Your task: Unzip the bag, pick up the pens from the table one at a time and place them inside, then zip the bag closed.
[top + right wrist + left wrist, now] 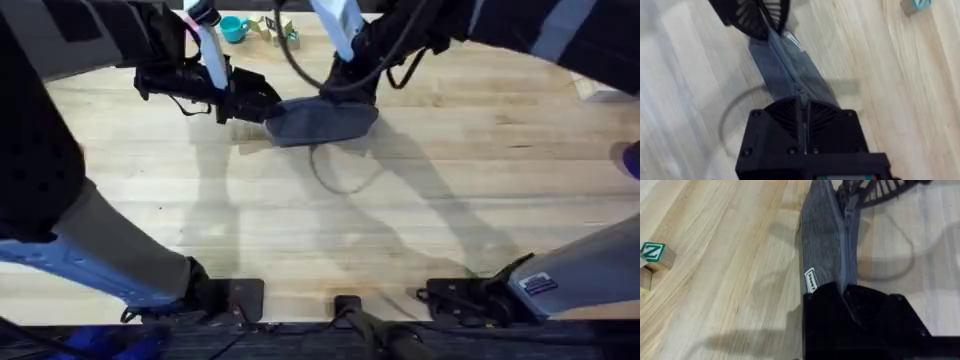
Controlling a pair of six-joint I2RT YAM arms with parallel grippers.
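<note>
The grey-blue bag (322, 121) lies on the table (470, 210) at the far middle, held at both ends. My left gripper (262, 103) is shut on the bag's left end (827, 255). My right gripper (350, 92) is shut over the zipper line near the other end, apparently on the pull. In the right wrist view its fingers (802, 107) pinch the zipper, with the bag (790, 65) running away to the left gripper (765, 27). In the left wrist view the zipper looks closed between the two grippers. The pens are out of view.
A teal cup (233, 28) and small wooden blocks (272, 28) stand at the table's back edge. A letter block (654, 254) sits off to the bag's side. The shadow of a cable loop (340, 178) lies in front of the bag.
</note>
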